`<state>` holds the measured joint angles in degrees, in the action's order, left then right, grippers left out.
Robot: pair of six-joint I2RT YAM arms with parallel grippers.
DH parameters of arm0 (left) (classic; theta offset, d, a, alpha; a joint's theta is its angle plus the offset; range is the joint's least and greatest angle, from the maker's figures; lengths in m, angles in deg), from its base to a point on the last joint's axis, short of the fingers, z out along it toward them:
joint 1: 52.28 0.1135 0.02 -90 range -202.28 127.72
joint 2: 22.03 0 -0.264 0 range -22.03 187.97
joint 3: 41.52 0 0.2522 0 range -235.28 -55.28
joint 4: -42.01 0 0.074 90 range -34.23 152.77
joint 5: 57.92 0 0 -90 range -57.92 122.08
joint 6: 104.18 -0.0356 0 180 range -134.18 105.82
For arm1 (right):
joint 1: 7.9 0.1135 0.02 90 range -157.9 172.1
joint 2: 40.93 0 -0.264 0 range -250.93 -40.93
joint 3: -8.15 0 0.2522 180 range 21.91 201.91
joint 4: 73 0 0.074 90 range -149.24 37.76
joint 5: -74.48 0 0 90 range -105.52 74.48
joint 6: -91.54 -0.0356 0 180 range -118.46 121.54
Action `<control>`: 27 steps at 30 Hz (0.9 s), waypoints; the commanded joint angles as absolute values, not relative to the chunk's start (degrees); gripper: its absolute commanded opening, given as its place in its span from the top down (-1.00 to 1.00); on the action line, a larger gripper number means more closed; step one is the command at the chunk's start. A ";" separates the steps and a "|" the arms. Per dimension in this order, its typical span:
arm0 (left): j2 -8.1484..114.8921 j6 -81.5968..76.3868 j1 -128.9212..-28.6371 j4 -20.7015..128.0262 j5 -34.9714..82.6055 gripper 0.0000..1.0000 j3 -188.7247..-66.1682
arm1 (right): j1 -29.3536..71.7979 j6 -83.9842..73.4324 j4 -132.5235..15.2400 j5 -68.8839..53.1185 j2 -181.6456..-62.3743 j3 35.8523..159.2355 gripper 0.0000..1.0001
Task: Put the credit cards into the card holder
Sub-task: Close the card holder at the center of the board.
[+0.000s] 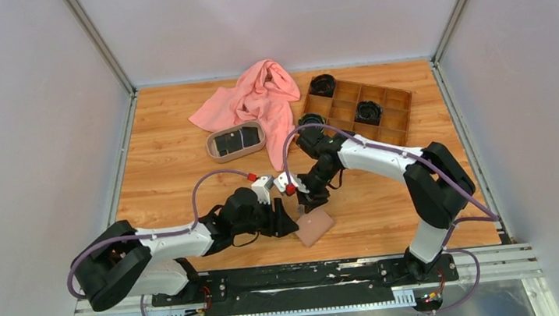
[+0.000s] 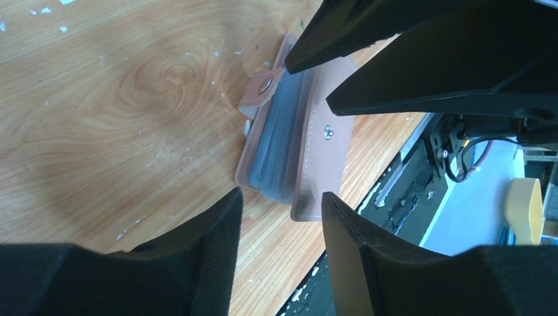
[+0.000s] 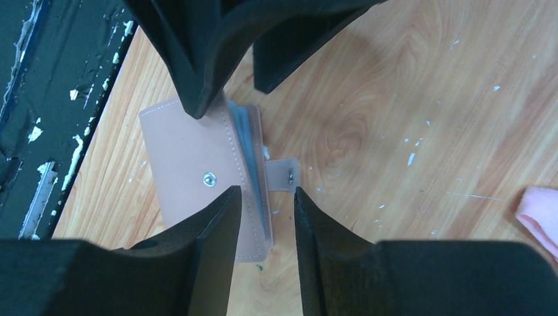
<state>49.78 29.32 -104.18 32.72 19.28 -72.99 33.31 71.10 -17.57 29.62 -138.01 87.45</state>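
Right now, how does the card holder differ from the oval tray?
The card holder is squarish and tan-pink; the oval tray is beige-rimmed. The card holder lies at the near edge, the oval tray farther back. The oval tray holds dark cards; the card holder shows grey-blue lining.

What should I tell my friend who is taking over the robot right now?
Left gripper: open, jaws either side of one end of the card holder.
Right gripper: open, jaws astride its opening edge from the opposite end.
Card holder: flat on the table near the front edge, unsnapped, slightly ajar.
Credit cards: dark ones lie in the oval tray further back.
Done: no card seen in the holder.
Left: open it wider, fetch cards, slide them in.
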 commanded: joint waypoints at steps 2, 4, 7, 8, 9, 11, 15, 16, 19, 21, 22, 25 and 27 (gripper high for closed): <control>52.95 28.95 -104.30 32.39 19.49 0.06 -74.14 | 32.83 69.34 -16.47 31.46 -139.64 89.57 0.22; 53.74 29.29 -104.30 31.73 19.98 0.14 -73.74 | 32.86 69.14 -16.60 31.50 -140.20 89.65 0.22; 54.54 30.06 -104.27 29.88 20.07 0.23 -73.19 | 32.86 68.92 -16.82 31.26 -141.07 89.75 0.23; 54.85 30.22 -104.31 29.49 20.06 0.23 -73.20 | 32.83 68.87 -16.91 31.19 -141.38 89.83 0.23; 54.98 30.34 -104.31 29.11 20.11 0.24 -73.13 | 32.87 68.72 -17.11 31.15 -141.65 89.85 0.24; 55.34 30.69 -104.31 28.15 19.76 0.23 -73.04 | 32.88 68.09 -17.61 30.98 -141.91 89.93 0.24; 56.06 30.99 -104.31 27.07 19.07 0.22 -72.94 | 32.72 66.80 -18.65 30.83 -142.20 90.26 0.24; 56.12 30.99 -104.31 26.89 18.99 0.21 -72.90 | 32.56 66.56 -18.76 31.21 -142.08 90.29 0.23; 56.11 31.12 -104.31 26.51 19.08 0.20 -72.47 | 32.09 66.31 -18.67 32.12 -141.28 90.41 0.21; 55.97 31.16 -104.31 26.50 19.37 0.20 -72.14 | 31.69 66.61 -18.48 32.84 -140.19 90.29 0.19; 55.83 31.17 -104.31 26.47 19.61 0.20 -71.96 | 31.62 66.88 -18.12 33.16 -139.33 90.29 0.17; 55.13 31.23 -104.31 26.42 20.59 0.19 -71.55 | 31.54 66.85 -17.64 33.68 -139.03 90.81 0.14; 54.90 31.09 -104.31 26.50 20.73 0.19 -71.52 | 31.51 66.34 -17.37 33.78 -140.19 91.49 0.13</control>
